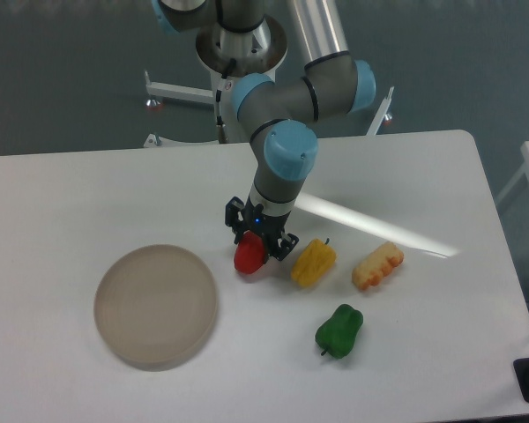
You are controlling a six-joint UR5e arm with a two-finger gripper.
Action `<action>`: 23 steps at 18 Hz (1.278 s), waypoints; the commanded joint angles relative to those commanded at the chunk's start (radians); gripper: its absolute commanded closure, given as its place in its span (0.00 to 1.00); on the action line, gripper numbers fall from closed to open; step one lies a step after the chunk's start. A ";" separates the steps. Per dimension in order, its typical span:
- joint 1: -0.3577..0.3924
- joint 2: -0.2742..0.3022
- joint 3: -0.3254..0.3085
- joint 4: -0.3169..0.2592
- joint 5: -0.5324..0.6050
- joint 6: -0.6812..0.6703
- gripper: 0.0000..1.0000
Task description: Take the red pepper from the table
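The red pepper (248,257) lies on the white table (88,194), just right of the beige plate. My gripper (259,240) has come straight down over it. Its black fingers sit against the pepper's upper-left and right sides, pressed in on it. The pepper's top is hidden under the gripper and only its lower red half shows. It still rests on the tabletop.
A yellow pepper (313,262) lies right beside the red one, close to my right finger. An orange-yellow toy food piece (376,265) is further right and a green pepper (339,330) nearer the front. The round beige plate (155,305) sits to the left.
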 joint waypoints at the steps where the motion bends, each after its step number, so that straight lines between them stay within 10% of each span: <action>1: 0.008 -0.002 0.037 -0.005 0.000 0.028 0.49; 14: 0.141 -0.228 0.462 -0.072 0.087 0.312 0.49; 23: 0.170 -0.242 0.499 -0.067 0.086 0.313 0.49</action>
